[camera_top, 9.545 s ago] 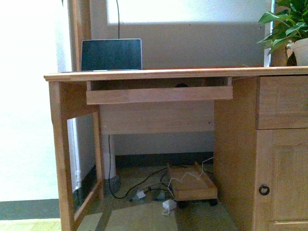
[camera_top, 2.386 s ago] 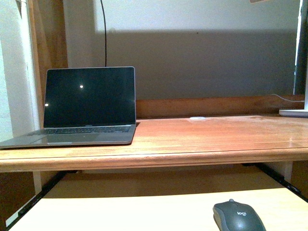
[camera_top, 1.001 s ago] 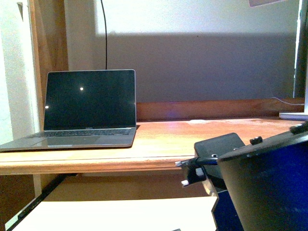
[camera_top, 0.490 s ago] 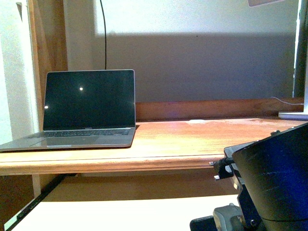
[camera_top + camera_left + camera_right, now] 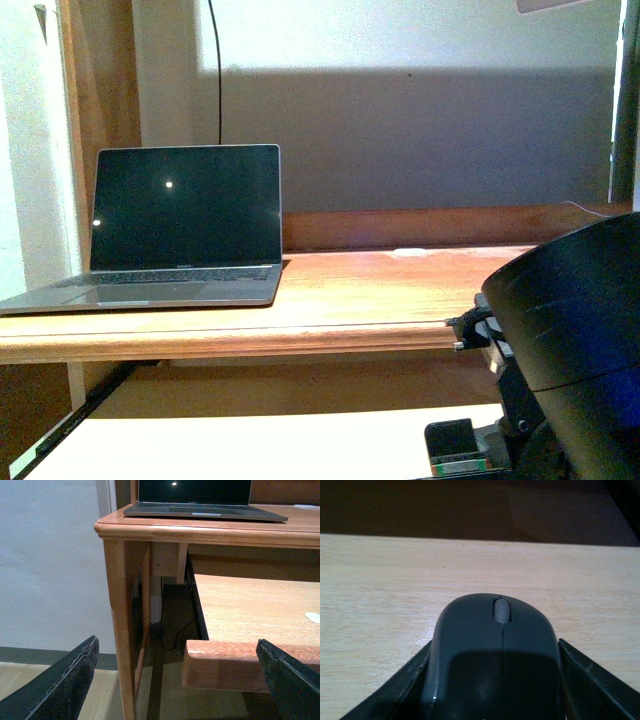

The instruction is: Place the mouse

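The mouse (image 5: pixel 485 625) is a dark grey oval with a paler scroll wheel, lying on the pale wooden pull-out tray (image 5: pixel 380 580). My right gripper (image 5: pixel 495 652) is shut on it, its black fingers (image 5: pixel 585 680) pressed against both of its sides. In the front view my bulky dark right arm (image 5: pixel 570 340) hides the mouse. My left gripper (image 5: pixel 176 642) is open and holds nothing. It hovers off the front left corner of the tray (image 5: pixel 240 600).
An open laptop (image 5: pixel 185 220) with a dark screen stands on the left of the reddish desk top (image 5: pixel 350 290), a cable rising behind it. The desk's left leg (image 5: pixel 120 630) stands close to my left gripper. Cables lie on the floor under the desk.
The mouse lay alone on the tray at the lower right. My right arm has come in over it and sunk lower, and it now hides the mouse in the front view.
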`<move>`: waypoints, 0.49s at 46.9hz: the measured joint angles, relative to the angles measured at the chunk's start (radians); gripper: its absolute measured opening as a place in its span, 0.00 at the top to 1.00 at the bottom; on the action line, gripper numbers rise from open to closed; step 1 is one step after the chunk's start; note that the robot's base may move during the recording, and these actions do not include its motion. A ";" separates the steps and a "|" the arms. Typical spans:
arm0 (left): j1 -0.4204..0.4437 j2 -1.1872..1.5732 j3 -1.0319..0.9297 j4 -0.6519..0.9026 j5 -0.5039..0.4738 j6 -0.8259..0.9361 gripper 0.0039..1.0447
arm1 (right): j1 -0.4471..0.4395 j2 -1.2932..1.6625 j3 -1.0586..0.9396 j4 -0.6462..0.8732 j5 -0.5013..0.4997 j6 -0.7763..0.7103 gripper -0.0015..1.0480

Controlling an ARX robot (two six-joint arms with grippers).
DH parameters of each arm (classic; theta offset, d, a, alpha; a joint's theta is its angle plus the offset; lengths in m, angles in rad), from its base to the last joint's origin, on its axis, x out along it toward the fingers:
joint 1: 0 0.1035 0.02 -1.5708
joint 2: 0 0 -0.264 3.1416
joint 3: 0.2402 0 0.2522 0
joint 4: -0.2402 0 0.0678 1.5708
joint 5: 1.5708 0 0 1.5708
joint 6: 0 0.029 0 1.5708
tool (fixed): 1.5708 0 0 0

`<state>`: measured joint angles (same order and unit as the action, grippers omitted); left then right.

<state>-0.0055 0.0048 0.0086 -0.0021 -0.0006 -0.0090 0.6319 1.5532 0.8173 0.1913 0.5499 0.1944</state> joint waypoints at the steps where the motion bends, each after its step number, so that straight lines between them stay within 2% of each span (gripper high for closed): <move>1: 0.000 0.000 0.000 0.000 0.000 0.000 0.07 | -0.003 -0.010 0.001 -0.012 0.001 0.001 0.44; 11: 0.000 0.000 0.000 0.000 0.000 0.000 0.07 | -0.020 -0.084 0.118 -0.089 0.007 0.002 0.46; 23: 0.000 0.000 0.000 0.000 0.000 0.000 0.07 | 0.001 0.015 0.430 -0.155 -0.009 -0.015 0.46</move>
<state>-0.0055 0.0048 0.0086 -0.0021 -0.0002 -0.0090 0.6331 1.5684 1.2472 0.0364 0.5411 0.1791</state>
